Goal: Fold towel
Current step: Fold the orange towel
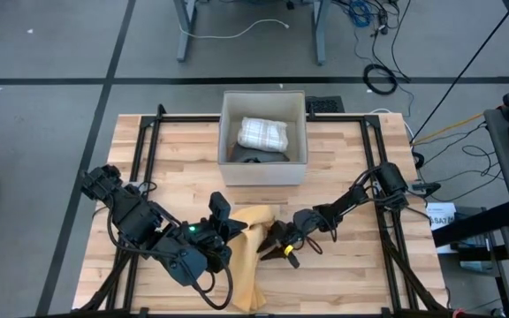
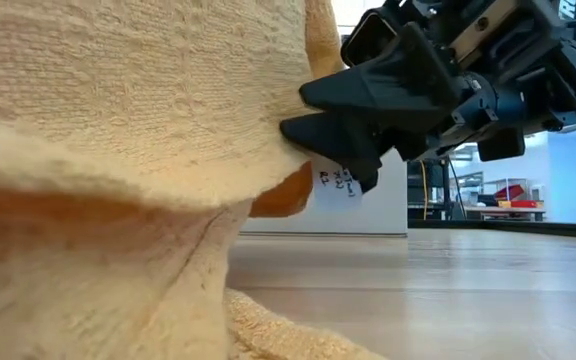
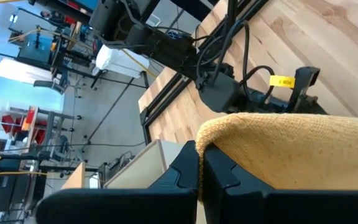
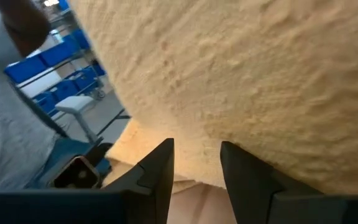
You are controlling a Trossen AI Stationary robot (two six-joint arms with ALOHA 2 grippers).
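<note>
A yellow towel (image 1: 253,261) is lifted into a tall drape near the table's front middle, and its lower end (image 1: 254,300) lies on the wood. My left gripper (image 1: 230,226) is raised at the towel's top left and shut on it (image 3: 201,149). My right gripper (image 1: 277,241) lies low and nearly level at the drape's right side. Its fingers are open, and the low view shows their tips (image 2: 293,112) at the hanging cloth (image 2: 148,110). In the right wrist view the towel (image 4: 247,68) fills the space just beyond the parted fingers (image 4: 196,146). My left gripper pinches the towel's raised top edge (image 3: 211,132) between its two shut fingers, slanting down from the table's left. The cloth falls away from the fingers and hangs slack down to the table. My right gripper has its fingertips (image 2: 303,96) against or just short of the drape's right side; I cannot tell whether they touch it.
An open white box (image 1: 263,172) stands at the table's far middle with a folded checked cloth (image 1: 263,132) inside. Black rails (image 1: 148,141) run along the table's left and right sides. Bare wood (image 1: 343,283) lies at the front right.
</note>
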